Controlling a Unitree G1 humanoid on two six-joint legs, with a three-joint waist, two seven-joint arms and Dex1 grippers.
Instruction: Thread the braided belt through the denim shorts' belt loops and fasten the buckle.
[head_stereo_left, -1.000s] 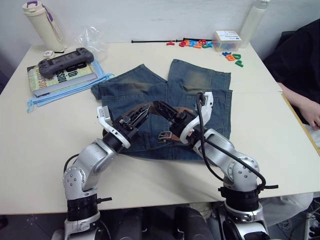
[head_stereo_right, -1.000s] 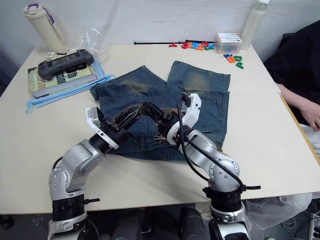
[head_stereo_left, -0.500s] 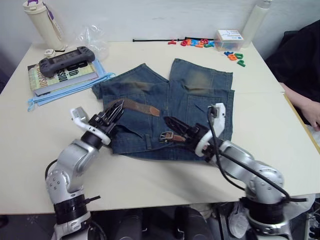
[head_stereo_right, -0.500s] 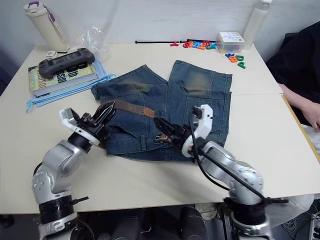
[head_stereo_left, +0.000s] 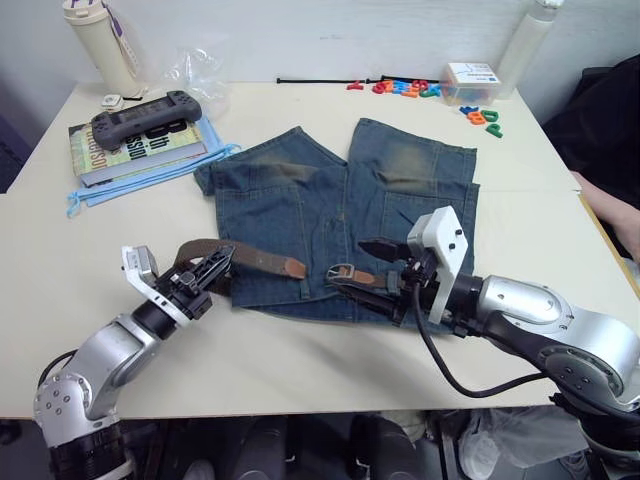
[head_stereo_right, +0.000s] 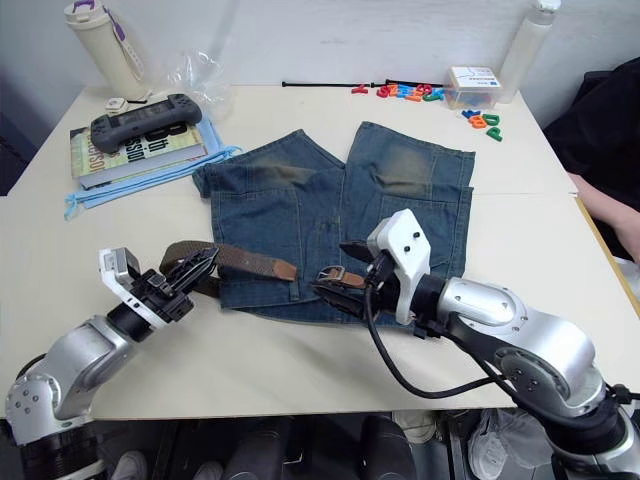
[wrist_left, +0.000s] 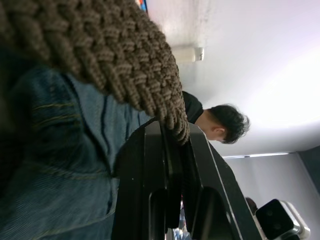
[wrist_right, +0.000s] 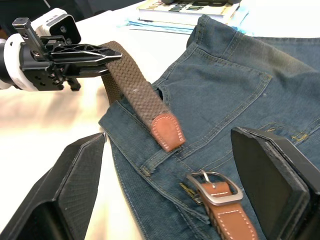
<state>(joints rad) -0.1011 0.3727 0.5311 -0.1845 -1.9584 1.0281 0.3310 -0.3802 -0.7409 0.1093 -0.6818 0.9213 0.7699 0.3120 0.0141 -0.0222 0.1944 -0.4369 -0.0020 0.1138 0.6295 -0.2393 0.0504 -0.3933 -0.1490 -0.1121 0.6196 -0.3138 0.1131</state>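
Note:
The denim shorts (head_stereo_left: 340, 200) lie flat mid-table, waistband toward me. The braided belt (head_stereo_left: 255, 260) runs from my left gripper (head_stereo_left: 205, 272) across the waistband's left part and ends in a reddish leather tip (wrist_right: 167, 132). My left gripper is shut on the belt (wrist_left: 100, 50), just off the shorts' left edge above the table. The buckle (wrist_right: 215, 187) on its tan tab lies on the waistband. My right gripper (head_stereo_left: 365, 270) is open near the buckle, holding nothing. One belt loop (wrist_right: 155, 161) lies beside the tip.
Books with a game controller (head_stereo_left: 140, 105) and a blue strap lie at the back left beside a cream bottle (head_stereo_left: 95, 30). Coloured letters (head_stereo_left: 400, 88), a small box (head_stereo_left: 470, 75) and a white bottle (head_stereo_left: 535, 30) stand at the back right. A person (head_stereo_left: 615, 110) sits at the right edge.
My left gripper has drawn the belt leftward, from over the shorts to past their left edge. My right gripper has turned to lie nearly level and is now open near the buckle. The camera has shifted.

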